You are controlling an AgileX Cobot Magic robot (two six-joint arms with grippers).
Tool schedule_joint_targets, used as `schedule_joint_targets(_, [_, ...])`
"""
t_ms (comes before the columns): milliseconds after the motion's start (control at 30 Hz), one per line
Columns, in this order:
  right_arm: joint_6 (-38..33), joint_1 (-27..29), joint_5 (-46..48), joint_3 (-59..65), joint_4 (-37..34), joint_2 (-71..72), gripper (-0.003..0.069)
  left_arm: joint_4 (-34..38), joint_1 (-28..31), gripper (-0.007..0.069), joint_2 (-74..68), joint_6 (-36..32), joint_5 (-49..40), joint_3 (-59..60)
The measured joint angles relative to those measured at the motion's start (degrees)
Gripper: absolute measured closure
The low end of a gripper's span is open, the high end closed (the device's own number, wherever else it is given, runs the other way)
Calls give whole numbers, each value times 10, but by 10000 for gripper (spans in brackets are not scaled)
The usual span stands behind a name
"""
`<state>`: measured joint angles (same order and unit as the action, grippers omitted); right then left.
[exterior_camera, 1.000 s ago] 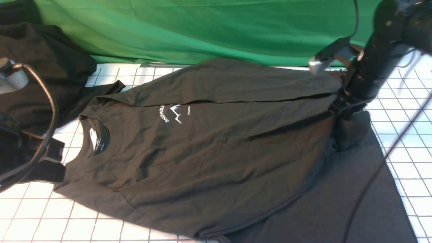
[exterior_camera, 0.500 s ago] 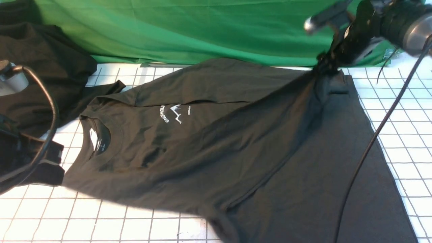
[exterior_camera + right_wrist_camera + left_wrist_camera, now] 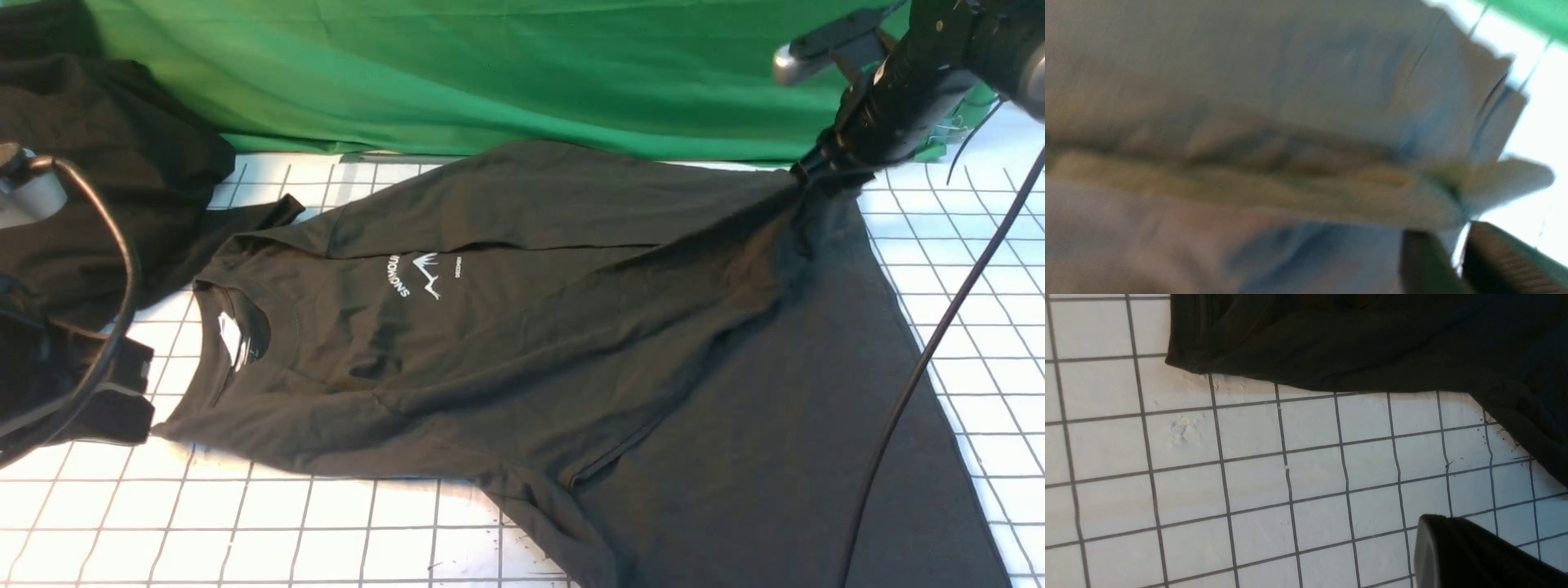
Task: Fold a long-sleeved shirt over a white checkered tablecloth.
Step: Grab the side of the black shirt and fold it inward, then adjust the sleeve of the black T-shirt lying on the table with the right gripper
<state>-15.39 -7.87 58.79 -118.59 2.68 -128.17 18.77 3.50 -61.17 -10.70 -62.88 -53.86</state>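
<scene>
Shirt (image 3: 522, 367)'s near edge has slid farther away since the last frame. It lies across the checkered tablecloth (image 3: 326, 523), collar left, far sleeve folded in, near side bunched toward far right, likely to narrow the body. Your right fingers (image 3: 812, 171) have shifted right along that bunch, probably to set the fold; can't tell if they're gripping. Your left fingers (image 3: 135, 404) are closed near the collar, likely parked.

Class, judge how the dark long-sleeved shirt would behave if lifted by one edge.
The shirt would probably hang floppy, since it already creases softly. It likely wouldn't roll, as it lies flat and broad. Its lifted part may drag the rest into folds.
</scene>
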Motion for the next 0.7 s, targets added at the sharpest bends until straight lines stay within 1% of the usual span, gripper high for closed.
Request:
schedule_joint_targets(67, [1, 1, 43, 0, -9, -1, 637, 0, 0, 620, 0, 0, 0, 0])
schedule_joint_targets(133, [-4, 1, 62, 0, -18, 3, 649, 0, 0, 620, 0, 0, 0, 0])
schedule_joint_targets(267, [-14, 1, 99, 0, -57, 35, 659, 0, 0, 620, 0, 0, 0, 0])
schedule_joint_targets(467, [-7, 0, 107, 0, -68, 93, 655, 0, 0, 620, 0, 0, -3, 0])
schedule_joint_targets(500, [-2, 0, 107, 0, -67, 94, 646, 0, 0, 620, 0, 0, -6, 0])
schedule_joint_targets(567, [10, 2, 103, 0, -64, 90, 596, -4, 0, 620, 0, 0, -16, 0])
schedule_joint_targets(600, [18, 4, 90, 0, -64, 84, 543, -5, 0, 620, 0, 0, -20, 0])
schedule_joint_targets(667, [38, 9, 66, 0, -65, 69, 466, -6, 0, 620, 0, 0, -23, 0])
schedule_joint_targets(700, [51, 13, 45, 0, -67, 58, 412, -6, 0, 620, 0, 0, -24, 0])
